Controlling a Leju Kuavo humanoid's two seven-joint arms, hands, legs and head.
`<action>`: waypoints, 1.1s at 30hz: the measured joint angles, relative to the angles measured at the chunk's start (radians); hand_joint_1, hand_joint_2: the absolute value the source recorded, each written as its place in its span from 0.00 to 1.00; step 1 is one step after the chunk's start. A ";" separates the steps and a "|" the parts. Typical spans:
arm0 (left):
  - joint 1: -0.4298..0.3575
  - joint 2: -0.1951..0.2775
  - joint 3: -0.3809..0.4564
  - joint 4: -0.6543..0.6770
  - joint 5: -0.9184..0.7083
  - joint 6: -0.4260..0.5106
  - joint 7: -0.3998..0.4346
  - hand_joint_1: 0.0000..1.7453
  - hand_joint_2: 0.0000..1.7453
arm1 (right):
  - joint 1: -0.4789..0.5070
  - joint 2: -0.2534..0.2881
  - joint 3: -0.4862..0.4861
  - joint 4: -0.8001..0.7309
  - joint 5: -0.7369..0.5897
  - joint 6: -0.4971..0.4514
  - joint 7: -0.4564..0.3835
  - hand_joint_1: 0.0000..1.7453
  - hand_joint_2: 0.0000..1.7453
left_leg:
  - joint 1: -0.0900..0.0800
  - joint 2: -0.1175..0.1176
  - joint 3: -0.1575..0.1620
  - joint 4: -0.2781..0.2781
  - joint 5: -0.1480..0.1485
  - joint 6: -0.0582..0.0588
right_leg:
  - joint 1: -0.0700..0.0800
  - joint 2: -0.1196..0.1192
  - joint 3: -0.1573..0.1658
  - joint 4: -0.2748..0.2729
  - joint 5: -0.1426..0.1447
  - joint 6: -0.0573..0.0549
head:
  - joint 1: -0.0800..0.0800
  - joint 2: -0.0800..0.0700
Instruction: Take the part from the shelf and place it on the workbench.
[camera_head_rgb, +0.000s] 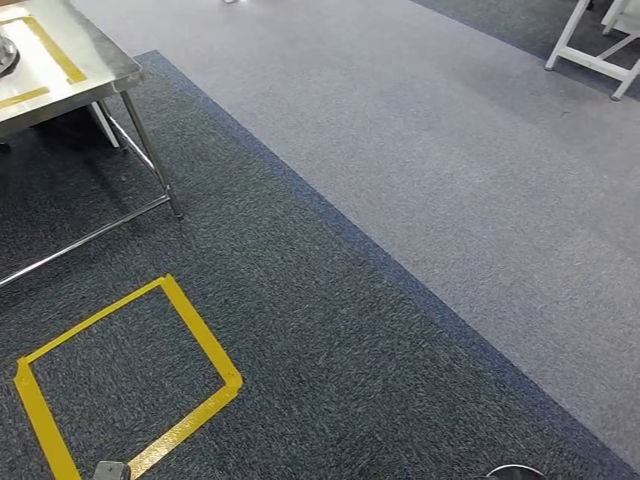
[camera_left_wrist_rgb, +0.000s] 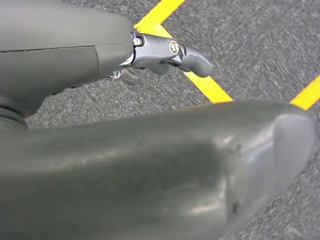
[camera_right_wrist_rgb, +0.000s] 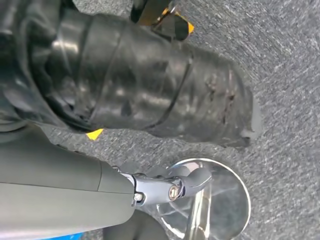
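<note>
The right hand (camera_right_wrist_rgb: 166, 187) was clamped on the part (camera_right_wrist_rgb: 211, 200), a round, shiny metal disc with a raised stem at its middle. In the right wrist view the fingers (camera_right_wrist_rgb: 196, 177) lay across the near edge of the disc, with grey carpet under it, so the arm hung low at the robot's side. A sliver of that same disc rim (camera_head_rgb: 515, 470) peeped in at the bottom right of the head view.

What the next move turned on was plain enough: the steel bench (camera_head_rgb: 98, 75) sat in the upper left of the head view, its top marked with yellow tape, while the part hung at the lower right. So the bench lay ahead and well off to the left of the carrying hand, on the far side from it. I judged the robot had to turn or step left before the right arm could reach the top. A yellow tape square (camera_head_rgb: 196, 345) on the dark carpet lay between, at lower left, just before the bench legs; it looked like a standing mark.

The left hand (camera_left_wrist_rgb: 166, 52) was the nearer one to the bench. It held nothing, fingers stretched out over the yellow tape line (camera_left_wrist_rgb: 205, 85) on the floor.

The head view gave the bench and the way to it. The right wrist view gave the grip itself, which the head view cut off.
</note>
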 joint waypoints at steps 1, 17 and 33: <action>-0.001 0.000 0.001 0.000 -0.002 0.000 0.000 0.00 0.00 | -0.002 0.000 -0.001 0.000 0.002 0.000 0.000 0.00 0.00 | -0.002 0.002 -0.002 0.001 0.002 -0.004 | 0.001 -0.001 0.041 -0.070 0.017 -0.003 | 0.000 0.000; -0.005 0.001 0.021 0.001 -0.024 -0.001 0.000 0.00 0.00 | -0.004 0.002 -0.020 0.000 0.029 -0.008 0.000 0.00 0.00 | -0.001 -0.003 0.042 0.030 -0.054 -0.031 | 0.020 -0.004 0.023 -0.119 0.073 -0.047 | -0.016 0.000; -0.008 0.000 0.027 0.001 -0.033 -0.002 0.000 0.00 0.00 | -0.008 0.003 -0.022 0.000 0.037 -0.008 -0.002 0.00 0.00 | -0.006 0.003 -0.014 -0.002 0.018 -0.006 | 0.006 -0.001 0.086 -0.137 0.021 -0.005 | -0.003 0.000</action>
